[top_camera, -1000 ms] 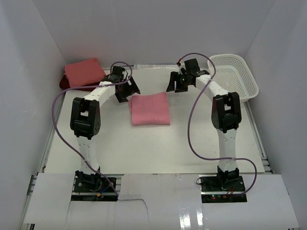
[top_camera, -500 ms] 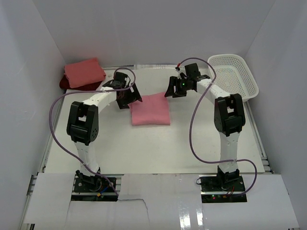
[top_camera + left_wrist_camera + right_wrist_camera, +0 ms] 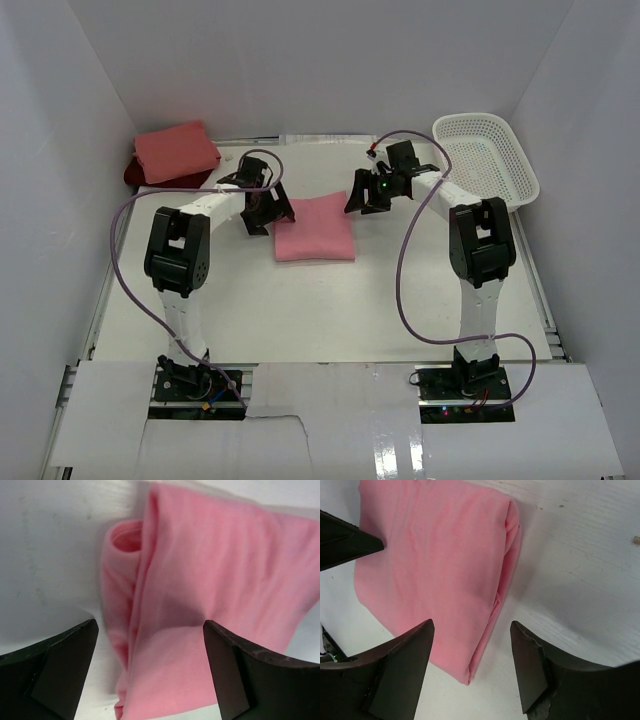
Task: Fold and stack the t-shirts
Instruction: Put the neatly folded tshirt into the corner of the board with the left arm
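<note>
A folded rose pink t-shirt (image 3: 313, 228) lies in the middle of the table. My left gripper (image 3: 272, 214) is open over its far left corner; in the left wrist view (image 3: 150, 670) the cloth (image 3: 215, 580) lies between the spread jaws. My right gripper (image 3: 365, 195) is open over its far right corner; in the right wrist view (image 3: 472, 672) the shirt's folded edge (image 3: 445, 570) lies between the jaws. A folded salmon pink t-shirt (image 3: 175, 150) rests on a dark red t-shirt (image 3: 135, 176) at the back left.
A white plastic mesh basket (image 3: 487, 160) stands at the back right, beside the right arm. White walls enclose the table on the left, back and right. Purple cables loop from both arms.
Both grippers have moved toward the rose pink shirt's far corners. The shirt has not moved.
</note>
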You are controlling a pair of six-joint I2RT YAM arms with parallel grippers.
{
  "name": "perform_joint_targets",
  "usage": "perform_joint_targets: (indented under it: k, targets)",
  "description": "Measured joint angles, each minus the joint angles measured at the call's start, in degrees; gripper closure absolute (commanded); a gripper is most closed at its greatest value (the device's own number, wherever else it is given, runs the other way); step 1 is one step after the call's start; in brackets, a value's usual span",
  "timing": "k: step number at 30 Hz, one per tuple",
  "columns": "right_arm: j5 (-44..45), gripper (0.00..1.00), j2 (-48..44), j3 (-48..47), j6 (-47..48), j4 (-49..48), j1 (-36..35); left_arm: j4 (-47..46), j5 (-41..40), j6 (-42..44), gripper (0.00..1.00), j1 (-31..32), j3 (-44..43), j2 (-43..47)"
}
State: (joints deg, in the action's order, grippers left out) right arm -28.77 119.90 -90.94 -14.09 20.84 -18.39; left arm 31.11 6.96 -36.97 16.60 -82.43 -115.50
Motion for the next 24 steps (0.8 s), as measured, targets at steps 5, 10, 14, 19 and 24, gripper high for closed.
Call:
perform_joint_targets:
  k: [5, 10, 14, 19, 24]
  targets:
    - [-0.15, 0.32, -1.31, 0.85, 0.17, -0.46, 0.0, -1.66, 2.43, 0.39, 0.4, 0.0, -3.65, -3.3]
    - [-0.2, 0.32, -2.69, 1.75, 0.15, -0.48, 0.0, -3.8, 4.37, 0.98, 1.0, -0.17, -4.68, -6.21]
    - [-0.13, 0.33, -5.27, 2.78, 0.11, -0.46, 0.0, 0.68, 3.8, 2.27, 1.0, -0.17, -10.43, -9.01]
    - [-0.2, 0.33, -8.46, 3.48, -0.04, -1.42, 0.0, 11.08, -0.46, 6.56, 1.0, -1.25, -34.18, -20.98]
    - [-0.66, 0.33, -9.97, 5.84, -0.35, -2.54, 0.0, 11.5, -1.09, 9.94, 1.0, -6.54, -55.54, -30.45]
